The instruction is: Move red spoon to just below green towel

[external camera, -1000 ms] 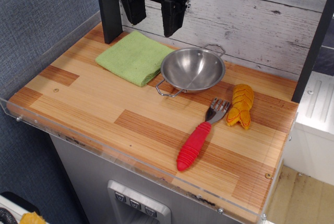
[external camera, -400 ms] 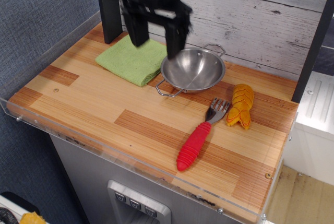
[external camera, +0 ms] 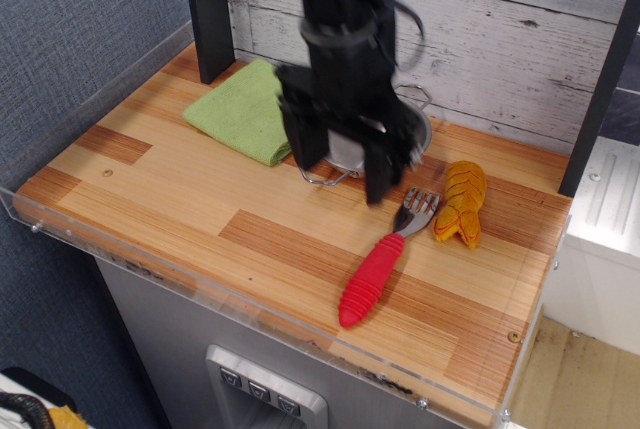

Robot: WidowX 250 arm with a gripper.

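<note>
**Spoon untouched, gripper above the bowl**

On the right half of the striped wooden counter (external camera: 180,199), the red spoon (external camera: 385,259), a utensil with a thick ribbed red handle and a silver tined metal head, lies flat and free. Its head points up and to the right, just beside the yellow-orange segmented toy (external camera: 460,204), and may touch it; the handle runs down and to the left toward the clear plastic front edge. Nothing grips it, so I judge the task to be at its very start: the pick-up, the carry and the set-down are all left to do.

The black gripper (external camera: 345,164) hangs over the round steel bowl with wire handles (external camera: 415,124), hiding most of it. Its two fingers stand apart with a clear gap between them, and they hold nothing. The lower finger tip is near the spoon's head, though how high above the counter it sits I cannot tell.

The folded light-green square towel (external camera: 240,109) rests at the back left of the counter, well apart from the spoon. Bare wood lies below the towel's near edge, and that is where the spoon should end up.

The spoon's handle looks chunky and ridged, likely an easy hold across its middle.
</note>
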